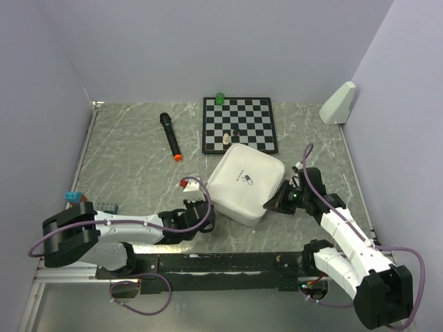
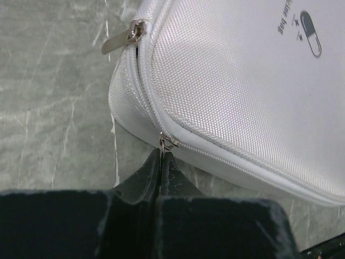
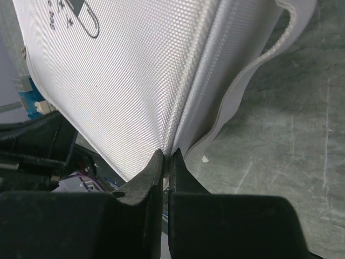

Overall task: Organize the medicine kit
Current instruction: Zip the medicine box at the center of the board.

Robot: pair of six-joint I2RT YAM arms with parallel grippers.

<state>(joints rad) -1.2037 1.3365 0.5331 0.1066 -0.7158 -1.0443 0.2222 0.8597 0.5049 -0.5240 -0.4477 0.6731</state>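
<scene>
Kit (image 1: 246,181) mid-table between two clenched grippers.
It lies just near of the chessboard (image 1: 239,124). The left gripper (image 2: 162,155), jaws pressed together, has its tips at a zip slider (image 2: 168,141) on the kit's near-left corner; whether it pinches the tab is unclear. The right gripper (image 3: 166,156), likewise closed, touches the right-edge seam.

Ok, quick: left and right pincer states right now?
Left pincer: closed, tips pinched on a zipper pull at the medicine kit corner.
Right pincer: closed against the kit's side seam; any grip cannot be told.
</scene>
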